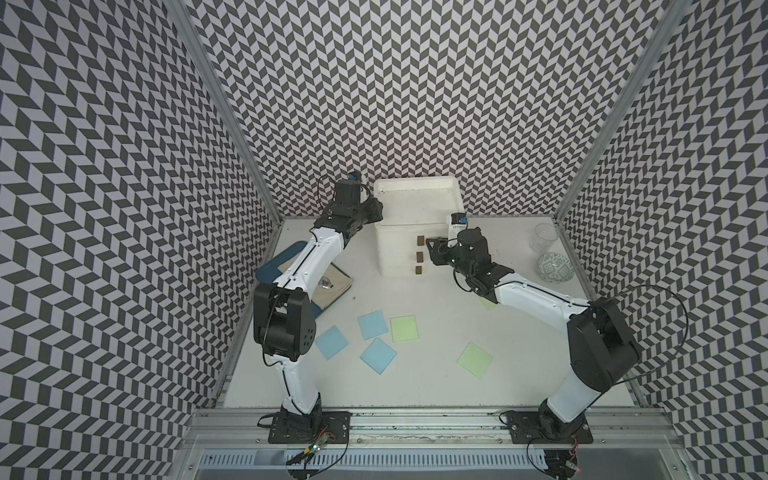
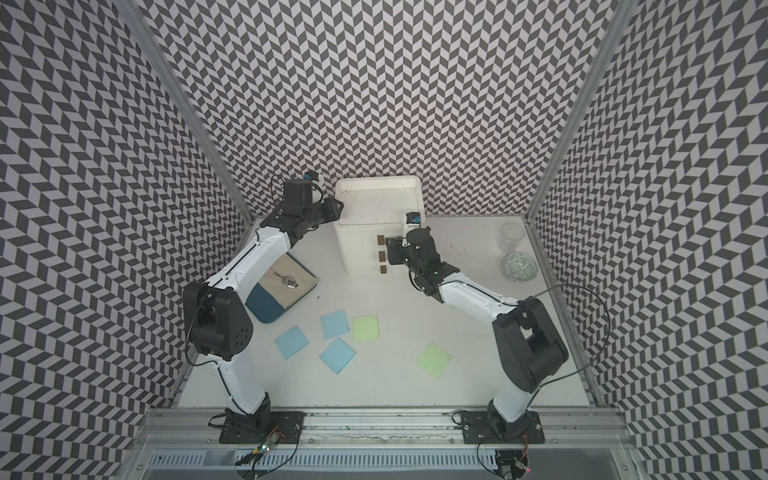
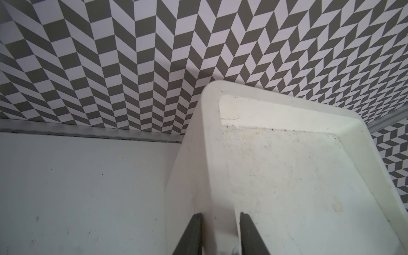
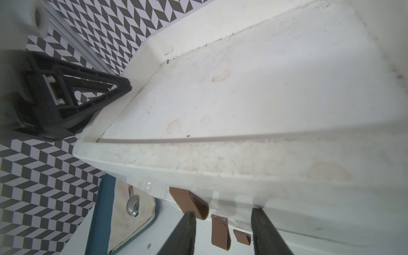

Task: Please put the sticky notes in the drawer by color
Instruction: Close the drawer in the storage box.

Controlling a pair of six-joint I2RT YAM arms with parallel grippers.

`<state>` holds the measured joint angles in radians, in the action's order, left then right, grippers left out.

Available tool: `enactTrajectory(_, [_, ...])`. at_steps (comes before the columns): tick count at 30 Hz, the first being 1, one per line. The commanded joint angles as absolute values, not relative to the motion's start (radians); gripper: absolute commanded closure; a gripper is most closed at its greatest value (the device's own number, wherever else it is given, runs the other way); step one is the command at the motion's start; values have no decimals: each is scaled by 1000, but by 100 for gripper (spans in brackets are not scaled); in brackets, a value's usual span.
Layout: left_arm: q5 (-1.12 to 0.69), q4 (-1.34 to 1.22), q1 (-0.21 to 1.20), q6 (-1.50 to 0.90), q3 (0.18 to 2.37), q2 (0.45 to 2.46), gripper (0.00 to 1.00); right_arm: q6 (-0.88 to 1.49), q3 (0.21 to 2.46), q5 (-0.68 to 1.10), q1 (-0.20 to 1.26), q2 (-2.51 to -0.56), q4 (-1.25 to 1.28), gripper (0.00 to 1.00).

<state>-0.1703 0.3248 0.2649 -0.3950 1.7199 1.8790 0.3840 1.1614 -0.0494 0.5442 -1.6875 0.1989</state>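
Three small brown handles (image 1: 419, 256) on the white, rimmed drawer (image 1: 397, 249)

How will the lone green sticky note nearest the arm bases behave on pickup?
Green sticky note lies flush on the table, no visible thickness: probably hard to pinch, may slide when nudged. Looks paper-thin, so likely floppy and very light.

White drawer (image 2: 360, 249) at the back wall, three brown handles (image 2: 381, 254) stacked down its front. Left gripper (image 2: 336, 206) at the left rim of its top; right gripper (image 2: 390, 249) just beside the upper handles. On the table (image 2: 395, 299): three blue sticky notes (image 2: 334, 324) clustered, one green sticky note (image 2: 365, 328) just beside them, second green sticky note (image 2: 434, 359) apart. Dark blue tray (image 2: 262, 307) carries a cloth (image 2: 301, 280) and spoon (image 2: 286, 282); glass (image 2: 511, 237) and bowl (image 2: 519, 266) far right
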Motion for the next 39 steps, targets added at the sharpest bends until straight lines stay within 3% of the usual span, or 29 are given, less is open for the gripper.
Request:
enactTrajectory(1, [-457, 477, 318, -366, 1651, 1897, 66, 345, 1192, -90, 503, -1683, 285, 55])
enactTrajectory(9, [-523, 455, 310, -370, 1624, 1907, 51, 337, 1039, 0, 531, -1574, 223, 54])
enactTrajectory(15, [-552, 418, 292, -388, 1587, 1874, 50, 356, 920, 6, 554, -1551, 259, 53])
enactTrajectory(23, [-572, 402, 278, -388, 1569, 1871, 50, 428, 992, 48, 560, -1692, 319, 45])
enactTrajectory(39, [-601, 377, 261, -388, 1548, 1870, 50, 521, 1031, -39, 557, -1779, 419, 50])
